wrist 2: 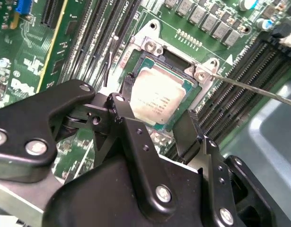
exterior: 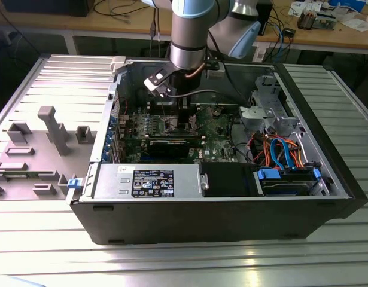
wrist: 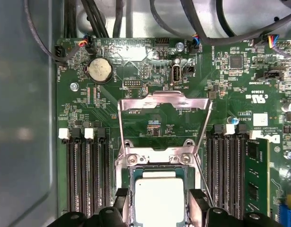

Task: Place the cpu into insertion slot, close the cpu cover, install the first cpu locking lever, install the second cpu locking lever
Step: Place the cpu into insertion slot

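The cpu (wrist: 159,201) (wrist 2: 157,97), a flat silver-grey square, lies in the insertion slot (wrist: 157,169) (wrist 2: 171,57) on the green board. My gripper (wrist: 159,204) (wrist 2: 157,106) (exterior: 182,106) hangs low over it, open. One black finger (wrist: 121,203) (wrist 2: 121,111) is on each side of the chip, with a narrow gap to its edges. The cpu cover (wrist: 164,100), a thin silver frame, stands swung up on its hinges behind the socket. A thin wire locking lever (wrist: 205,187) (wrist 2: 254,89) sticks out, raised, beside the socket.
Long black memory slots (wrist: 83,175) flank the socket, and a green memory stick (wrist: 256,175) stands in one. A coin battery (wrist: 99,70) and cables lie beyond the cover. The case walls, power supply (exterior: 154,179) and drive bay (exterior: 285,176) surround the board. Grey fixtures (exterior: 52,128) sit on the table.
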`<move>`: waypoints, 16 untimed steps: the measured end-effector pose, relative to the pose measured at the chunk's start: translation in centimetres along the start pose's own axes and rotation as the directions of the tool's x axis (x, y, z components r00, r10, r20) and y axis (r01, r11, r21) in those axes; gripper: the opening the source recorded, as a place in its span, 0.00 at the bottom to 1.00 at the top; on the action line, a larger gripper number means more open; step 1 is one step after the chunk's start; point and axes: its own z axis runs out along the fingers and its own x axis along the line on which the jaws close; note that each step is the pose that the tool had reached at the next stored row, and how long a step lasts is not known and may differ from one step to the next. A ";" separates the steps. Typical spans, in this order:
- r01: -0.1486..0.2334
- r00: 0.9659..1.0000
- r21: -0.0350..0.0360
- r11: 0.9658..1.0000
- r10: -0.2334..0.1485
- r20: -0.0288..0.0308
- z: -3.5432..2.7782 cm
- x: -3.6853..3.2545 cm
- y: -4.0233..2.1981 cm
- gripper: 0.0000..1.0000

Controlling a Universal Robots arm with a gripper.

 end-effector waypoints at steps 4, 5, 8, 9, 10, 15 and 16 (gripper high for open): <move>0.001 1.000 0.000 1.000 -0.001 -0.013 -0.31 0.00 0.00 0.47; 0.001 1.000 0.000 1.000 -0.001 -0.021 -0.33 -0.01 -0.02 0.41; 0.006 0.999 0.000 1.000 -0.006 -0.032 -0.34 -0.09 -0.06 0.29; 0.010 0.999 0.000 1.000 -0.010 -0.033 -0.37 -0.12 -0.07 0.23; 0.015 0.999 -0.001 1.000 -0.015 -0.033 -0.42 -0.13 -0.07 0.17; 0.035 0.999 -0.002 0.999 -0.036 -0.027 -1.18 -0.16 -0.08 0.11; 0.037 0.999 -0.002 0.999 -0.037 -0.025 -1.36 -0.17 -0.09 0.11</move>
